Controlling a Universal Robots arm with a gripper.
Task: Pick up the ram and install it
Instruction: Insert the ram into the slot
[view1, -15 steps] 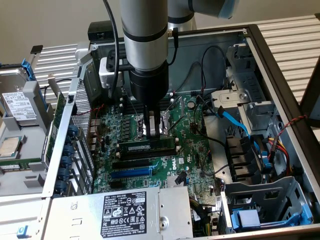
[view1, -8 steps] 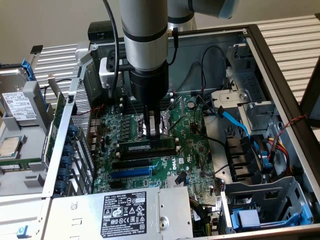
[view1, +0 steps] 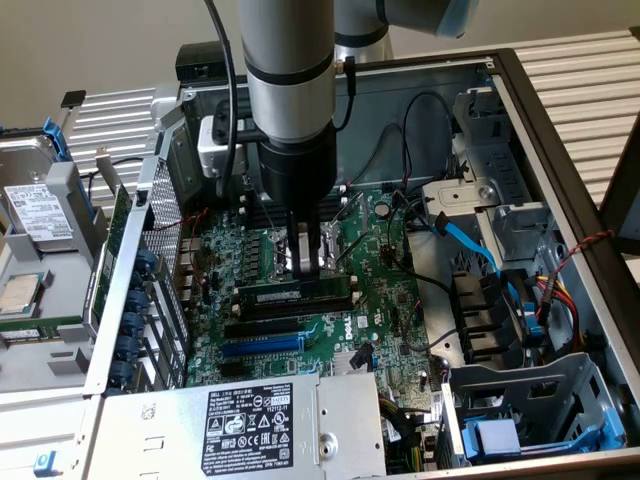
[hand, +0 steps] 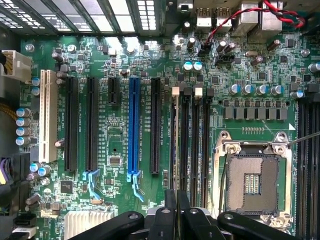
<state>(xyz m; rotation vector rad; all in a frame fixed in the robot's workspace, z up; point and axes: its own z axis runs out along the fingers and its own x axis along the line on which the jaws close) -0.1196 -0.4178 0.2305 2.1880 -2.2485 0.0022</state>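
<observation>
Though close together, fingers (view1: 302, 255) right above the ram (view1: 290, 297) — perhaps in contact.

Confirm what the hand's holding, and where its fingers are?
The hand is shut on nothing, its fingers just above the ram or against its upper long edge.

My gripper (hand: 176, 197) is black, my arm (view1: 285, 60) silver-grey. The ram (view1: 295, 297) is dark green with a pale label strip. The motherboard (hand: 122, 131) is green and carries one blue slot (hand: 134, 127), one white slot (hand: 48, 115) near its edge, and several black slots (hand: 71, 125). A flat cable (view1: 470, 243) is light blue.
</observation>
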